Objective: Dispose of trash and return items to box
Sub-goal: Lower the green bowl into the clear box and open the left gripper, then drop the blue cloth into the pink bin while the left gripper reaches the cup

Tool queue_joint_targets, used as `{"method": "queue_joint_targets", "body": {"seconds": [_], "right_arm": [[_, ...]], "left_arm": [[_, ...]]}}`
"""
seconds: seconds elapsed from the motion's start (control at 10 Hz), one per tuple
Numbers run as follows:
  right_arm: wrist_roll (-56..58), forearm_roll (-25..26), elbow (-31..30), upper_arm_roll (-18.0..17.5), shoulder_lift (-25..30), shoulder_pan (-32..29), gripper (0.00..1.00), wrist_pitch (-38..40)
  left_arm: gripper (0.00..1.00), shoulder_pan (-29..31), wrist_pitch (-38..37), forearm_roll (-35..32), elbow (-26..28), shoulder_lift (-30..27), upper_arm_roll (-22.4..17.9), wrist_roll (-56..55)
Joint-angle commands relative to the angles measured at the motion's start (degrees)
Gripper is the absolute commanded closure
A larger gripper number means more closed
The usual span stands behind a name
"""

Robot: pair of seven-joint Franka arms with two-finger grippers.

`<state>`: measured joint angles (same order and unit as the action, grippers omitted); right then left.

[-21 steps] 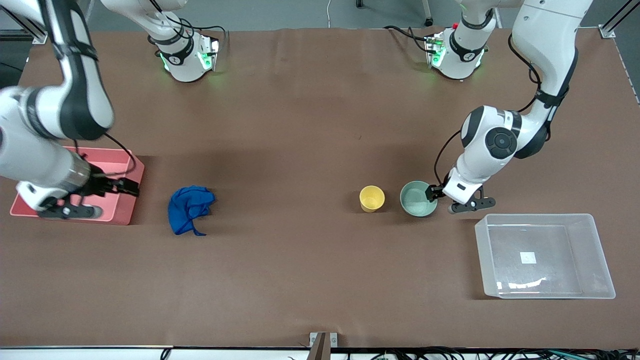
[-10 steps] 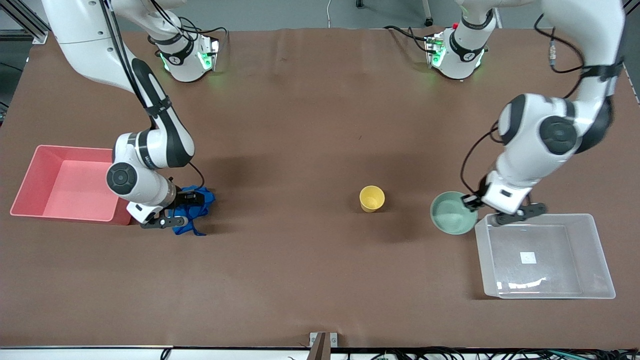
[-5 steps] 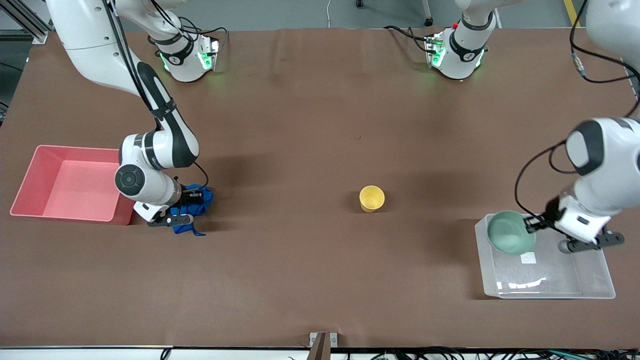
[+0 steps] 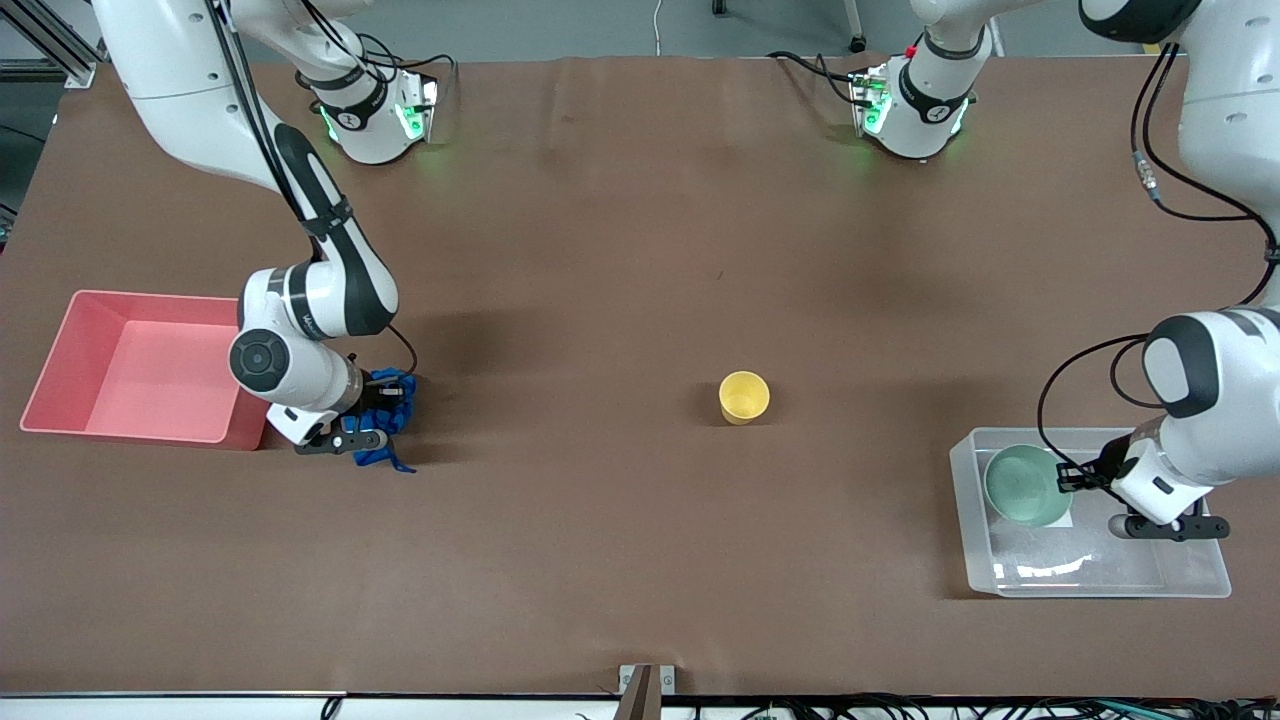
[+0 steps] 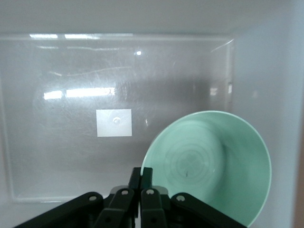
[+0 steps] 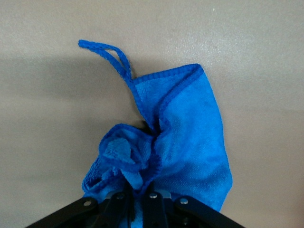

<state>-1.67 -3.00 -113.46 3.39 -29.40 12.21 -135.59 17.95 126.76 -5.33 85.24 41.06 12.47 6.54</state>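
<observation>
Left gripper [image 4: 1072,478] is clamped on the rim of the mint-green bowl [image 4: 1024,485], fingers pinched together in the left wrist view, and the bowl sits low inside the clear plastic tub [image 4: 1190,580], at the end of the tub toward the middle of the table, partly covering the white sticker [image 5: 114,122]. That looks like the drop-off step for the first item; the next move calls for letting go and rising clear of the tub wall. Right gripper [image 4: 385,415] is down at the table, closed on a bunched fold of the blue rag [image 6: 190,142], just beside the pink bin [image 4: 60,360]. Its next job, likely, is a lift and a short carry over that bin. The yellow cup [image 4: 744,397] stands alone mid-table, not yet collected.
</observation>
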Motion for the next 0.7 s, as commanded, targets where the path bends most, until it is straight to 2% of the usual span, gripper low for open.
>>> {"method": "queue_joint_targets", "body": {"seconds": [0.0,0.1,0.2,0.3,0.5,0.6], "right_arm": [[0.26,-0.52,0.87,0.3,3.54,-0.42,1.0,3.98],[0.43,-0.52,1.92,0.39,6.61,-1.56,1.0,8.71],[0.44,-0.52,2.19,0.39,10.81,-3.14,1.0,12.33],[0.35,-0.52,2.19,0.39,14.51,-3.94,1.0,14.45],[0.17,-0.43,2.19,0.65,20.58,-4.64,1.0,19.19],[0.35,-0.17,2.19,0.65,23.13,-5.95,1.0,21.22]], "left_arm": [[0.93,1.21,2.69,-0.91,-1.48,4.64,0.18,1.28],[0.69,1.21,2.88,-1.7,-1.48,4.56,0.18,1.2],[0.25,1.64,2.88,-1.71,-1.48,4.3,0.27,0.85],[0.03,2.52,2.79,-1.71,-1.48,2.99,0.88,0.24],[0.0,1.39,-1.22,-1.35,-0.26,-1.75,1.58,-1.86],[0.0,1.04,-5.6,-1.35,-0.08,-3.77,4.03,-7.01]]}}
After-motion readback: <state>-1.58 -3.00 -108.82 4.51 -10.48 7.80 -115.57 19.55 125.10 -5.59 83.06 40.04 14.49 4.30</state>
